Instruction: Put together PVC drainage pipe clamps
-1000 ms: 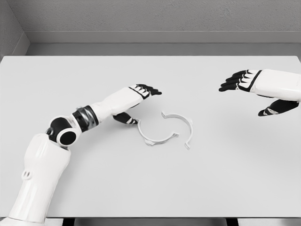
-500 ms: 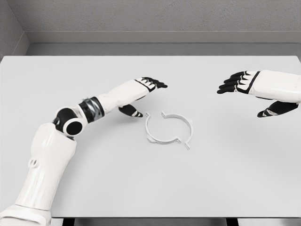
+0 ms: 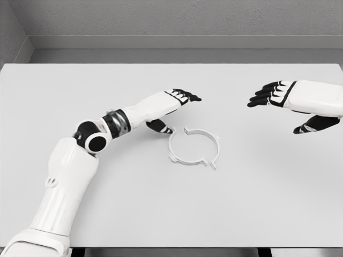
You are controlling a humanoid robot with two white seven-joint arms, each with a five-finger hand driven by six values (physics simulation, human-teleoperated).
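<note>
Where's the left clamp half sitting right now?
In the head view, the left clamp half lies flat near the middle of the table, against the right clamp half, just right of the left hand's thumb.

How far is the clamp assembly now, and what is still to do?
Looks done: the two white half-clamps lie together on the table, forming nearly a full ring. In hand: the left hand is open beside the ring's left edge, its thumb close to it; contact is unclear. The right hand hovers open, apart. Left: a small gap at the ring's top, and no fastening is visible.
</note>
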